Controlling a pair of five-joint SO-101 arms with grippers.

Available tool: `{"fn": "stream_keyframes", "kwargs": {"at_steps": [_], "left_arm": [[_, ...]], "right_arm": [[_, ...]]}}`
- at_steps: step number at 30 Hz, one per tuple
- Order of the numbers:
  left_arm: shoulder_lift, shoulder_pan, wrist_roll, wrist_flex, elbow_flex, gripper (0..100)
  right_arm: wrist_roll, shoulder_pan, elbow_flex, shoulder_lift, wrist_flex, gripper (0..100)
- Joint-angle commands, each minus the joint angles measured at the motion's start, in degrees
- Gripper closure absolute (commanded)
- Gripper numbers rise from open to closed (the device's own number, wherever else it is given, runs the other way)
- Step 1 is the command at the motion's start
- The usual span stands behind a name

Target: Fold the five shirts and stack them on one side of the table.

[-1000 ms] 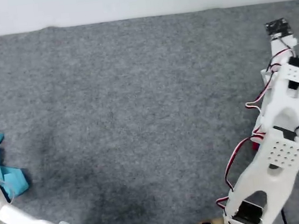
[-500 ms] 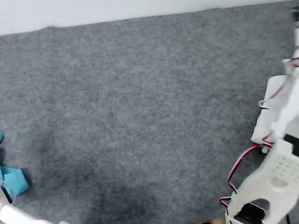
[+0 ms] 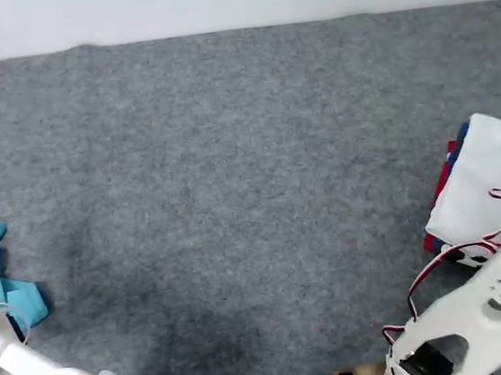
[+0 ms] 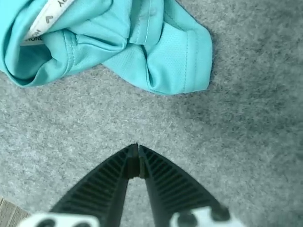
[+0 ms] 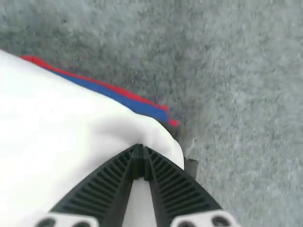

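Teal shirt (image 4: 118,42), left end effector (image 4: 138,152) closed empty nearby, right end effector (image 5: 138,152) closed over white stack (image 5: 57,123)

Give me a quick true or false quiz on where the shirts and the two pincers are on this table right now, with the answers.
1. The teal shirt lies crumpled, not folded. True.
2. The white shirt is at the bottom of its pile. False: it lies on top, with coloured shirts under it.
3. The left pincer grips the teal shirt. False: it is shut and empty, over the grey mat, short of the shirt.
4. The right pincer is shut, over the white shirt. True.
5. The pile sits mid-table. False: it is at the right edge of the high view.
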Motion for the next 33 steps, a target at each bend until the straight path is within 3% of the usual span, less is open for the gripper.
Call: {"fn": "stream_keyframes", "kwargs": {"at_steps": [1, 9, 18, 24, 33], "left_arm": [[-1.32, 0.44, -0.26, -0.62, -0.57, 99], [-1.32, 0.44, -0.26, -0.62, -0.75, 99], [-1.32, 0.44, -0.26, -0.88, -0.57, 99], [-1.32, 0.44, -0.26, -0.88, -0.66, 99], [-1.32, 0.44, -0.26, -0.88, -0.75, 99]], "right_arm": [[-2.55, -0.22, -2.37, -7.43, 3.91, 98.8], [-3.16, -5.32, -2.37, -20.44, 23.25, 98.7], [1.67, -4.00, -2.20, -23.96, 47.34, 98.7], [2.64, 1.63, 0.88, -23.78, 45.49, 98.7], [10.73, 11.38, 6.95, -22.02, 42.59, 98.7]]}}
